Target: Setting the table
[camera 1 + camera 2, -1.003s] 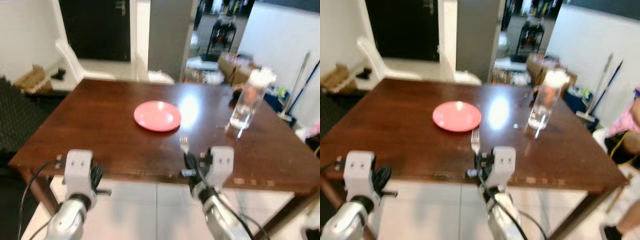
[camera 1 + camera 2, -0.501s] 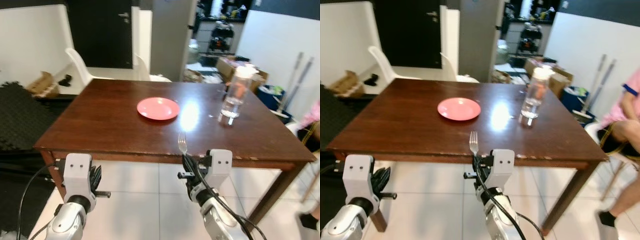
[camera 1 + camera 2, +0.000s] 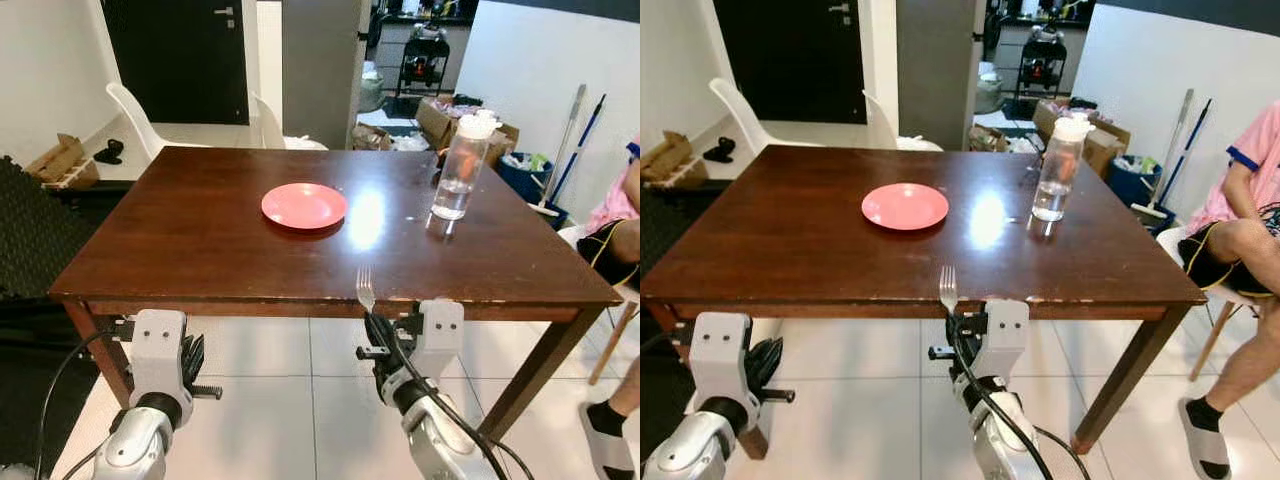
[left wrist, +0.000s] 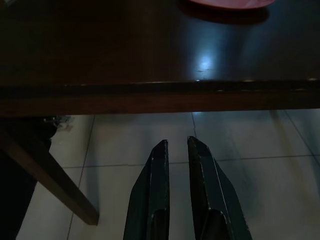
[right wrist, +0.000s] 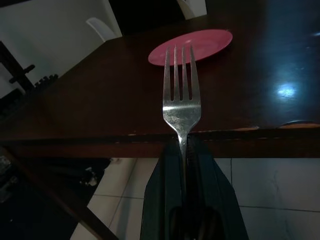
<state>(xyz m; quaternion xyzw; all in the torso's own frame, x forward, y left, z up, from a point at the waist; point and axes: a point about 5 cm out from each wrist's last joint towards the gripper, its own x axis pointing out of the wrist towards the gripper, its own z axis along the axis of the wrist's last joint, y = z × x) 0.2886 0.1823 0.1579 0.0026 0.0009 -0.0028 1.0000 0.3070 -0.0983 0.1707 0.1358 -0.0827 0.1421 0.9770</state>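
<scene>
Two grippers sit low in the frame of the head views, both short of the near edge of the brown wooden table (image 3: 200, 240). The right gripper (image 3: 378, 335), lower centre-right, has its fingers closed on the handle of a silver fork (image 3: 366, 290). The fork stands upright, tines up, its head just overlapping the table's front edge in the picture. In the right wrist view the fork (image 5: 181, 102) rises straight out from between the two black fingers, the tines lined up with the plate beyond.

Left gripper (image 3: 190, 358), lower left of the frame, hangs over white floor tiles (image 3: 270, 400). In the left wrist view its fingers (image 4: 150, 200) stand narrow, a thin slit between them, holding nothing; the table's front edge crosses the upper part of that view and one leg the lower left.

On the table: a pink plate (image 3: 304, 205), centre of the frame, somewhat toward the far side of the tabletop. A clear bottle with a white cap (image 3: 460, 166) stands upright to the right of the plate, well apart from it, with a bright glare patch on the wood between them.

Beyond the table, upper left, a white chair (image 3: 135, 110) and a dark doorway (image 3: 180, 55). At the right edge of the right eye view, a seated person in a pink shirt (image 3: 1250, 160), bare legs, dark sock and white sandal on the tiles.
</scene>
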